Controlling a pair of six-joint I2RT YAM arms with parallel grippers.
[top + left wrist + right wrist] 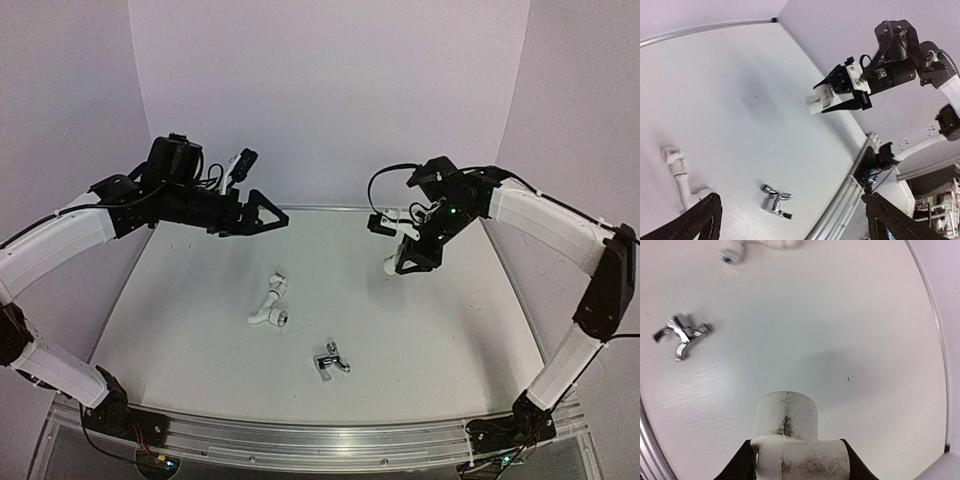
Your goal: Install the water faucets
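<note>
From above, my left fingers (272, 207) hang apart and empty over the far left of the surface (450, 330). My right fingers (415, 262) are clamped on the white elbow fitting (392, 264), lifted off the surface at about 2 o'clock from the chrome faucet (332, 362). The faucet lies loose near the front edge, with the bent white pipe (270, 305) just beside it at 10 o'clock. So I judge the job in hand is setting down the white elbow with my right side. My left wrist view shows both finger pads at the bottom corners, spread wide, with the faucet (775, 202) low between them and the pipe (680, 172) at 9 o'clock. I would have to move right and toward the front edge to centre on the faucet body. I want to pinch its body and leave the lever and threaded stem free, and I must not nudge the pipe. From my right wrist, the elbow (790, 440) sits square between the fingers with one socket facing the surface. The faucet (682, 332) is at 10 o'clock, well apart from it. I should lower the elbow to the surface and let it go.
</note>
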